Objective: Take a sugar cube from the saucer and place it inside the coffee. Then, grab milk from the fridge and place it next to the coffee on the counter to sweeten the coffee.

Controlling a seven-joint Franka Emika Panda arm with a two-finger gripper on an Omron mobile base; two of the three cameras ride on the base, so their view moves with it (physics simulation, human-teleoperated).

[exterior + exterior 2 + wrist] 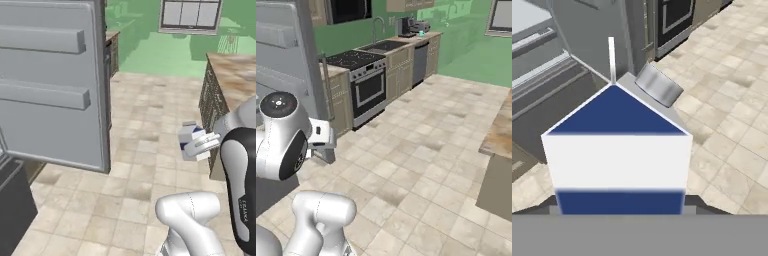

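Gripping the milk [192, 141], the claw [202, 143] holds the small white carton with its dark blue band up in the air above the tiled floor [135, 165], its pale fingers [207, 142] clamped on the carton's sides. In the left base view the carton is tipped: its long axis leans, with the gabled top up and to the left, away from the arm, and the base down toward the claw. It hangs between the open fridge door [55, 85] on the left and the end of the worktop [235, 75] on the right, touching neither.

From the hand view the milk [617, 150] fills the middle, seen along its length. The blue gable rises to a thin white ridge that points away from the camera, and a round grey cap [658, 85] sits on the sloped face to the right of the ridge. Behind it the grey fridge [572, 55] stands with its lower shelves and drawer fronts showing; what lies on them cannot be told.

The fridge door carries two long grey shelf bins [42, 40], and their contents cannot be made out from this angle. In the right base view, a counter run with a stove [363, 85] and a sink [383, 46] lies far across the floor.
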